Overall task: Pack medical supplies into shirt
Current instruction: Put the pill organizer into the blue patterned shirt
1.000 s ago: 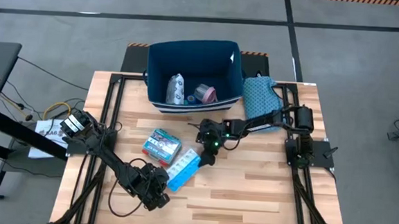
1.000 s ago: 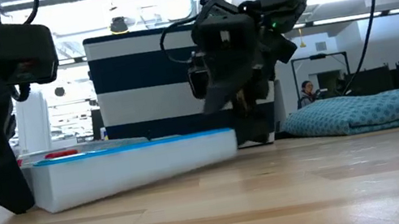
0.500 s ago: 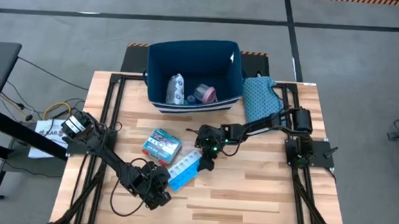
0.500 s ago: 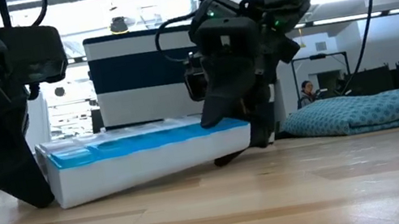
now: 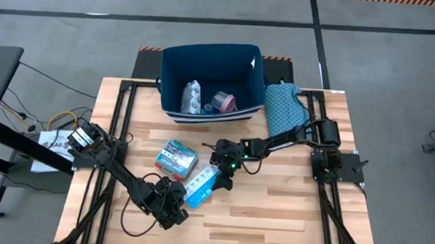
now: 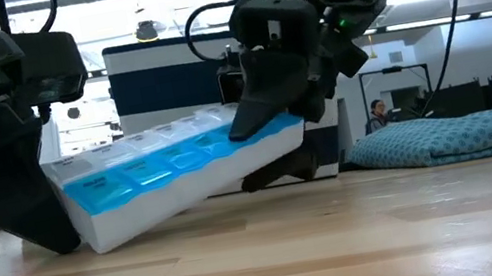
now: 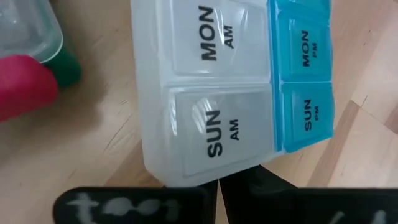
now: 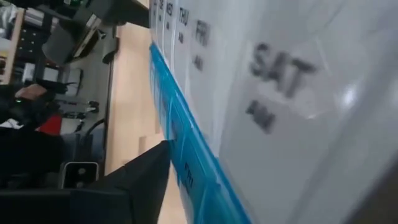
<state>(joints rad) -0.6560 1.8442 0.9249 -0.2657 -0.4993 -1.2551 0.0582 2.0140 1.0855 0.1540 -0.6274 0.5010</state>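
L arm lies low across the bench (image 5: 288, 209), its gripper (image 5: 173, 207) w/ fingers closed, pressed against the SUN end of the blue-white pill box (image 5: 201, 186). R arm reaches in from the right; right gripper (image 5: 220, 178) has fingers around the box's SAT end, lifted off the wood, box tilted. Flat box (image 5: 177, 157) beside it; blue bin (image 5: 212, 80) behind.

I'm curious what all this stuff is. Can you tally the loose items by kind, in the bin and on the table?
Blue-and-white plastic weekly pill organizer: 1
Flat printed box: 1
White printed pouch: 1
Pink round disc: 1
Folded teal patterned cloth: 1
Small blue round item: 1
Total: 6
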